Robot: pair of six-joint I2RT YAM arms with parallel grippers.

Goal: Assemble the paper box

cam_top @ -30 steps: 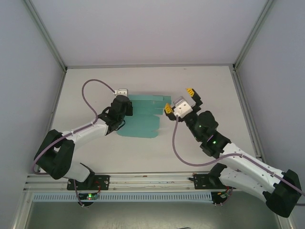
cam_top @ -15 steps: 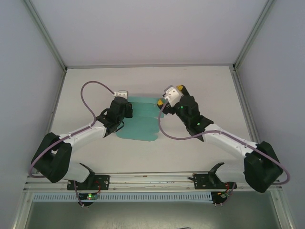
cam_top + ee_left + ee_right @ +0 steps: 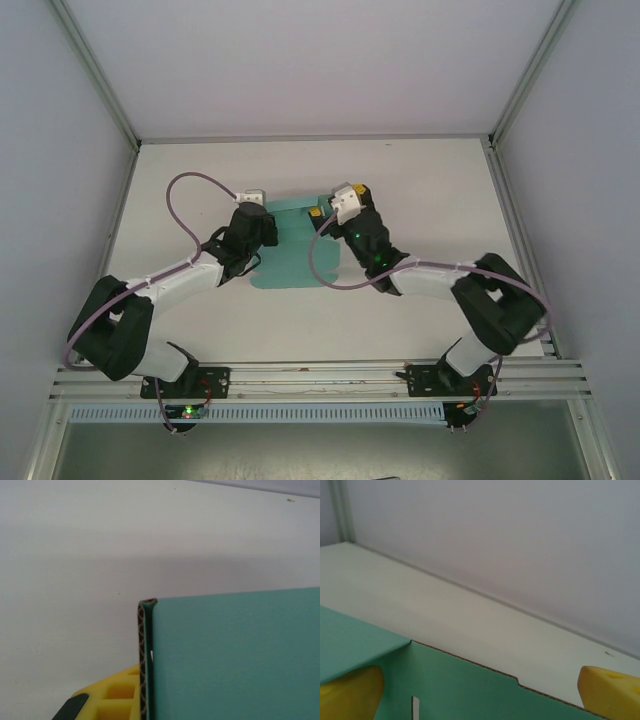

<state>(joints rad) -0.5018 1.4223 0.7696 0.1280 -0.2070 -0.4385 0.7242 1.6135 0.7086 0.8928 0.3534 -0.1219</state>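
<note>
White table [image 3: 430, 200] holds one paper box [image 3: 295, 255]; left fingers [image 3: 115, 695] clamp it, right fingers [image 3: 607, 687] spread wide

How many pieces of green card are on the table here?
1: a single green card mid-table, with the left arm and right arm reaching over its side edges. Small loose pieces under them could be hidden.

Two robot arms: the left arm [image 3: 170, 285] and the right arm [image 3: 430, 280] have white shells and rounded black joints. A mauve cable [image 3: 185, 185] loops along each. The left claw [image 3: 270, 232] and right claw [image 3: 338, 201] carry yellow fingers [image 3: 115, 695] with square moulded recesses. A green light [image 3: 378, 264] glows on the right arm.
</note>
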